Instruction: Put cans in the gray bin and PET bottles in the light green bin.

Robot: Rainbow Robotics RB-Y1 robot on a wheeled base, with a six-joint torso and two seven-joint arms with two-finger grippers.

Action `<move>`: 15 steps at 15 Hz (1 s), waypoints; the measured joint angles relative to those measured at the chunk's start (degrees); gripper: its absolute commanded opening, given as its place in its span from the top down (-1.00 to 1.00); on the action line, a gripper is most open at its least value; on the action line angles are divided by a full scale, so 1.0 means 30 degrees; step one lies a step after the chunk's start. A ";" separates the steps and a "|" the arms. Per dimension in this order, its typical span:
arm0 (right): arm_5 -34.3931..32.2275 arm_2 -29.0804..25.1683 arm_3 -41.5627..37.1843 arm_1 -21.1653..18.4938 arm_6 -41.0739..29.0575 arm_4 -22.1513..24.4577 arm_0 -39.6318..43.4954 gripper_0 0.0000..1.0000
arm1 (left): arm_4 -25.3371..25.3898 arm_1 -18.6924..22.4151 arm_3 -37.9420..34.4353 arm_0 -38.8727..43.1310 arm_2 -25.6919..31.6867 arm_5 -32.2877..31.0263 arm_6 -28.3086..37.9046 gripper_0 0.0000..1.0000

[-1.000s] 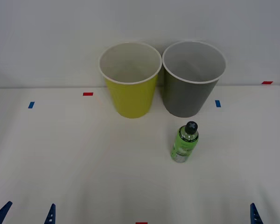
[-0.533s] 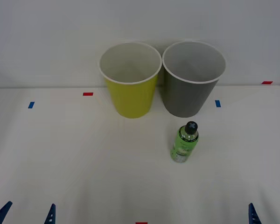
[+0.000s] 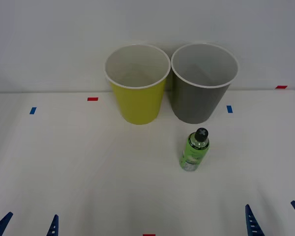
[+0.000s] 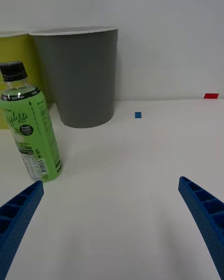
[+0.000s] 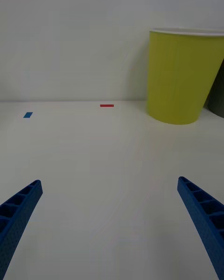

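Note:
A small clear PET bottle [image 3: 194,150] with a green label and black cap stands upright on the white table, in front of the gray bin [image 3: 204,83]. The light green bin [image 3: 137,84] stands beside the gray one, on its left. My right gripper [image 3: 274,219] is open at the table's near right edge, a good way short of the bottle [image 4: 31,130], which stands ahead and off to one side of its fingers [image 4: 204,214]. My left gripper [image 3: 28,224] rests open at the near left, empty, with the light green bin [image 5: 183,76] far ahead. No cans are in view.
Small red [image 3: 92,99] and blue [image 3: 33,110] tape marks dot the table. A plain wall rises right behind the two bins. Bare table lies between the grippers and the bottle.
My right gripper has come forward and inward at the near right edge, so both of its fingertips now show. The bottle, the bins and the left gripper have not moved.

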 measured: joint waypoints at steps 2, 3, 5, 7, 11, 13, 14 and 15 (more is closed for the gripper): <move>0.0087 0.0406 0.0047 -0.0443 0.0033 0.0254 -0.0388 -1.00 | 0.0000 0.0000 0.0000 0.0000 0.0000 0.0000 0.0000 -1.00; 0.0222 0.0644 0.0098 -0.0697 0.0022 0.0288 -0.0735 -1.00 | 0.0000 0.0000 0.0000 0.0000 0.0000 0.0000 0.0000 -1.00; 0.0314 0.0922 0.0645 -0.1338 0.0033 0.0266 -0.1848 -1.00 | 0.0000 0.0000 0.0000 0.0000 0.0000 0.0000 0.0000 -1.00; 0.0340 0.1187 0.1434 -0.1865 0.0060 0.0312 -0.2975 -1.00 | 0.0000 0.0000 0.0000 0.0000 0.0000 0.0000 0.0000 -1.00; 0.0534 0.2738 0.2503 -0.2791 0.0248 0.0177 -0.5447 -1.00 | 0.0000 0.0000 0.0001 0.0000 0.0000 0.0000 0.0000 -1.00; 0.1061 0.3119 0.2686 -0.2741 0.0445 0.0092 -0.6501 -1.00 | 0.0000 0.0000 0.0000 0.0000 0.0000 0.0000 0.0000 -1.00; 0.1466 0.3237 0.2764 -0.2561 0.0525 0.0090 -0.7010 -1.00 | 0.0000 0.0000 0.0000 0.0000 0.0000 0.0000 0.0000 -1.00; 0.1686 0.3367 0.2926 -0.2337 0.0554 0.0083 -0.7516 -1.00 | 0.0000 0.0000 0.0000 0.0000 0.0000 0.0000 0.0000 -1.00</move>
